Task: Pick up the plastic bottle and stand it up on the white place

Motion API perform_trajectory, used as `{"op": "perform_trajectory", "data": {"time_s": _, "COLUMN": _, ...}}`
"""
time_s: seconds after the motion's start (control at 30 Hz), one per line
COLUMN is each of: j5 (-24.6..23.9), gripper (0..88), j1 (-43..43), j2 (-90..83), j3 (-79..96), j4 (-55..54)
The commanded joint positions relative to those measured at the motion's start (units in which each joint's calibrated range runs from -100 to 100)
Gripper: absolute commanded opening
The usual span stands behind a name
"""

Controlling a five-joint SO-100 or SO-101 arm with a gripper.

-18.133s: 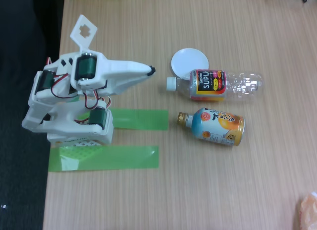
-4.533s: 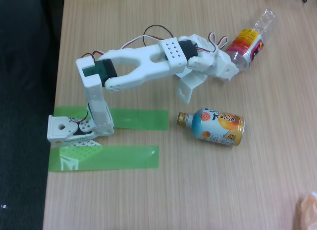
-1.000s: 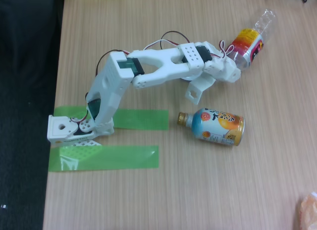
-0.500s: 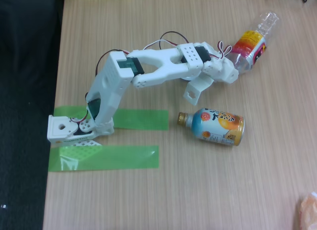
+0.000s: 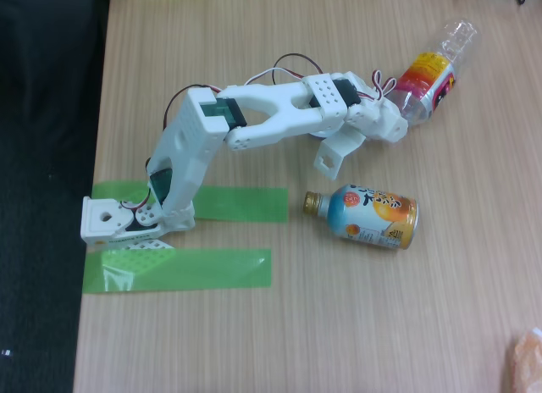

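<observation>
Broadly, the pale wooden surface (image 5: 279, 325) carries everything, and the white printed robot arm (image 5: 254, 122) stretches across it from its base on two strips of green tape (image 5: 182, 268). Its fingers (image 5: 400, 120) are closed around the lower part of the clear ribbed plastic bottle with the red, yellow and black label (image 5: 434, 71), near its cap end, which the fingers hide. That bottle is tilted, its clear base pointing up and to the right, away from the fingers. Below the fingers and well apart from them, the shorter orange-and-blue can-bottle with a gold cap (image 5: 368, 215) lies on its side.
</observation>
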Motion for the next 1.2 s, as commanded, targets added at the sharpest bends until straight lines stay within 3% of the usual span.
{"op": "perform_trajectory", "data": {"time_s": 0.0, "j5": -0.10, "gripper": 15.4, "j1": 0.52, "j2": -1.44, "j3": -0.91, "j4": 0.34}}
{"op": "perform_trajectory", "data": {"time_s": 0.87, "j5": -0.15, "gripper": 15.4, "j1": 6.08, "j2": -28.57, "j3": 1.99, "j4": 21.20}}
{"op": "perform_trajectory", "data": {"time_s": 1.17, "j5": -0.20, "gripper": 15.4, "j1": 6.97, "j2": -45.12, "j3": 13.58, "j4": 25.32}}
